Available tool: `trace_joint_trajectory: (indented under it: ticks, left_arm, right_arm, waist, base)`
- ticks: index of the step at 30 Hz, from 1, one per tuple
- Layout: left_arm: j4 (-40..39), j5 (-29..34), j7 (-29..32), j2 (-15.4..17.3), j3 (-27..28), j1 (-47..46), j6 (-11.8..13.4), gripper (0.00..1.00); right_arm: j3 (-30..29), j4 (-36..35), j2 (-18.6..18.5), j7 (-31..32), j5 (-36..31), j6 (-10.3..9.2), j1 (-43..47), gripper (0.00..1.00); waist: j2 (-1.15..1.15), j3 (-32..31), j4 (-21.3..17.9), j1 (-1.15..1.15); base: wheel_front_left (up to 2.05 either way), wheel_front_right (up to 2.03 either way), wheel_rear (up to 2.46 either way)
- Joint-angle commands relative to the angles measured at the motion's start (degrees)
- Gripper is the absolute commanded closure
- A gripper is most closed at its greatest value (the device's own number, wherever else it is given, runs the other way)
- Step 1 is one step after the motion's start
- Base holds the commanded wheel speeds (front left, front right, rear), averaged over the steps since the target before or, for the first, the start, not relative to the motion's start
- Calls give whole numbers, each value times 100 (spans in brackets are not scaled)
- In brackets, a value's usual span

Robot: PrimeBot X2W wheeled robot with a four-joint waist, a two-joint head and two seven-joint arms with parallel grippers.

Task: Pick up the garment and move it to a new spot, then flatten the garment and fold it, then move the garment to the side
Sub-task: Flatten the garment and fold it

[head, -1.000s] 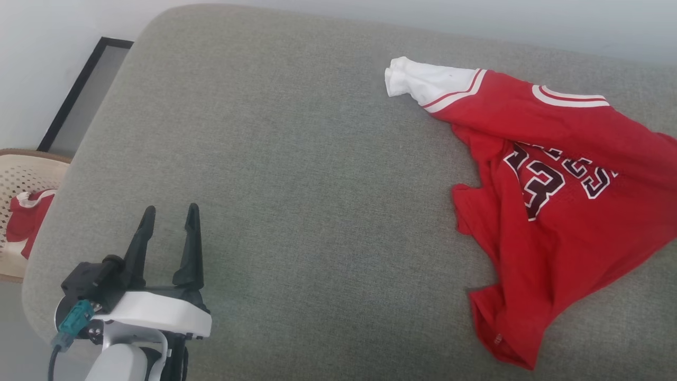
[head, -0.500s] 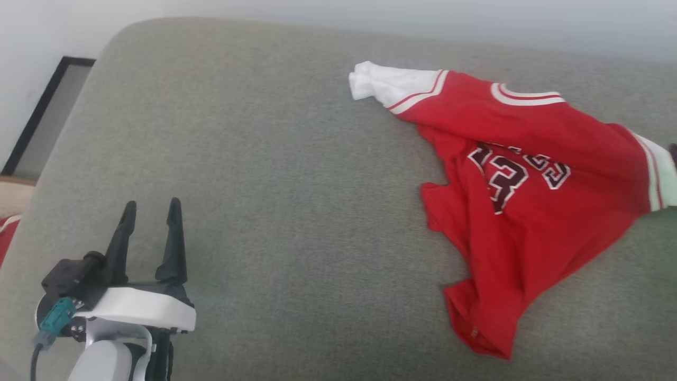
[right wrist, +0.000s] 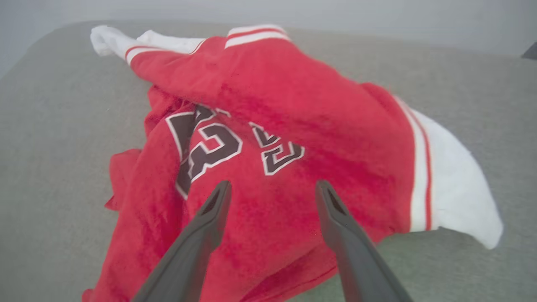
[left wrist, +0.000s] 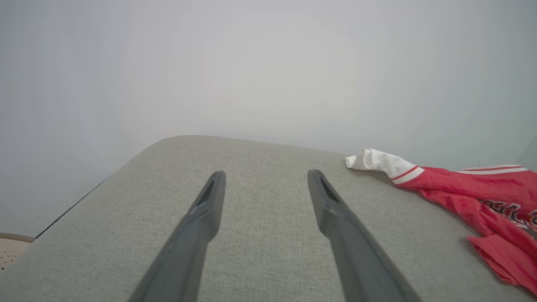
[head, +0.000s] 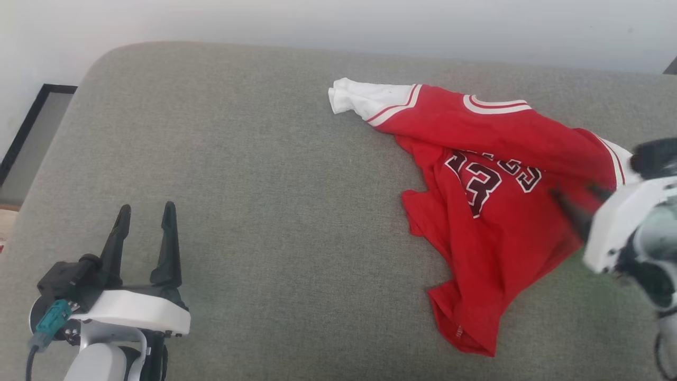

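The garment (head: 492, 148), a red T-shirt with white sleeves and a dark number print, lies crumpled on the right half of the grey cushion (head: 264, 185). My right gripper (head: 576, 198) hangs blurred at the right edge, just above the shirt's right side. In the right wrist view the right gripper (right wrist: 272, 184) is open, its fingers spread over the red fabric (right wrist: 293, 92) with nothing between them. My left gripper (head: 146, 209) stands open at the lower left, far from the shirt. The left gripper (left wrist: 266, 174) points across bare cushion, with the garment (left wrist: 461, 184) off to its right.
A pale wall runs behind the cushion. A black-framed panel (head: 31, 121) leans by the cushion's rounded left corner. A beige basket rim (left wrist: 12, 247) sits low beside the cushion's left edge. The cushion's left and middle are bare fabric.
The head camera has shifted, so everything sits further left and lower in the picture. My right gripper has come into view at the right edge over the garment. The left gripper stays open.
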Motion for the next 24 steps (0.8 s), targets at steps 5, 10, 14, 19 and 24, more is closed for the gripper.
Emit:
trace_joint_trajectory:
  ticks: [5, 10, 14, 19, 24]
  left_arm:
    - [34, -14, 9, -20, -62, -45, -48, 0]
    - [169, -26, 2, -83, -167, -168, -95, 0]
    - [318, -33, -7, -143, -227, -270, -152, 0]
    - [499, -72, -22, -232, -230, -308, -193, 0]
    - [646, -52, -33, -259, -174, -260, -248, 0]
  right_arm:
    - [280, -214, 172, 474, 13, -4, 240, 0]
    - [443, -4, 281, 919, -230, -4, 324, 0]
    - [597, 339, 351, 1149, -452, -4, 338, 0]
    - [840, 993, 488, 1273, -557, -2, 390, 0]
    - [1184, 1410, 468, 1149, -582, -1, 368, 100]
  waist:
    - [0, -42, 141, 0]
    - [0, -59, 379, 0]
    - [0, -105, 552, 0]
    - [0, -189, 690, 0]
    - [0, -291, 721, 0]
  base:
    - [0, 0, 0]
    - [0, 0, 0]
    - [0, 0, 0]
    - [0, 0, 0]
    - [0, 0, 0]
